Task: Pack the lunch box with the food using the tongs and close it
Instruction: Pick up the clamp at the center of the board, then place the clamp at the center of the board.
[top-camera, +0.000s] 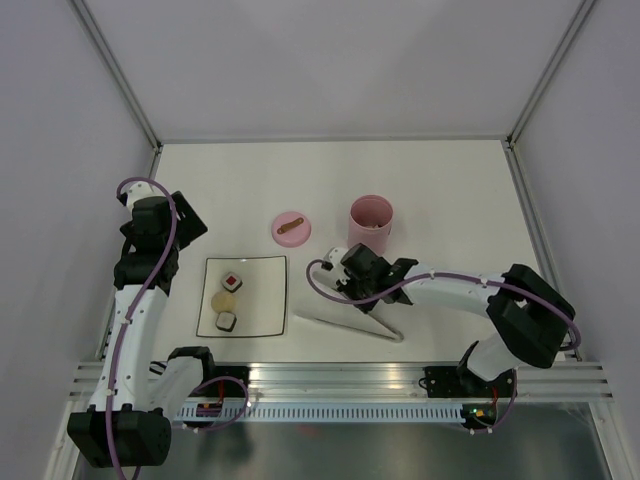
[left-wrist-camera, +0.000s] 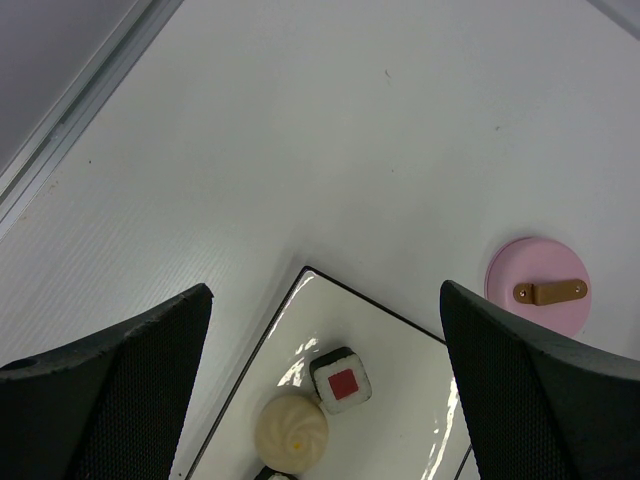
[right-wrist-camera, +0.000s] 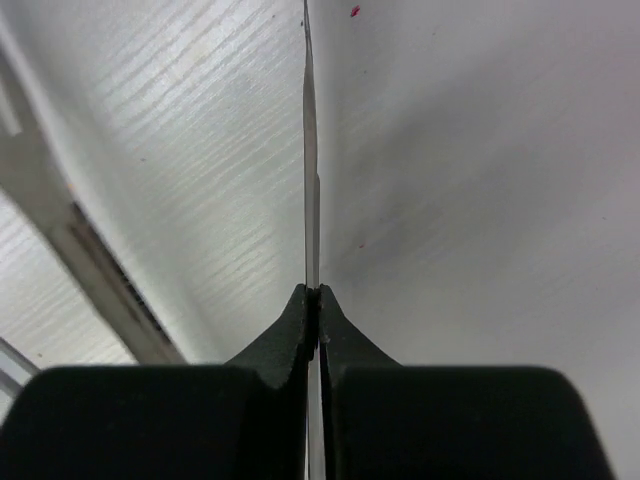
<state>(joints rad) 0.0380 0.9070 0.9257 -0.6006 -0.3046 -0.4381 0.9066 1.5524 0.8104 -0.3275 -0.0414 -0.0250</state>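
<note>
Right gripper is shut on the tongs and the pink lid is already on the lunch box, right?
Not quite. The lid is not on the lunch box; it lies flat beside it, apart from it, and the box stands open, as the top external view shows. The right gripper is indeed shut on the tongs.

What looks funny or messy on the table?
Nothing is spilled or broken. One odd thing: the right gripper seems shut on just one thin arm of the tongs, not both. The lid lies apart from the lunch box, which is simply not closed yet.
</note>
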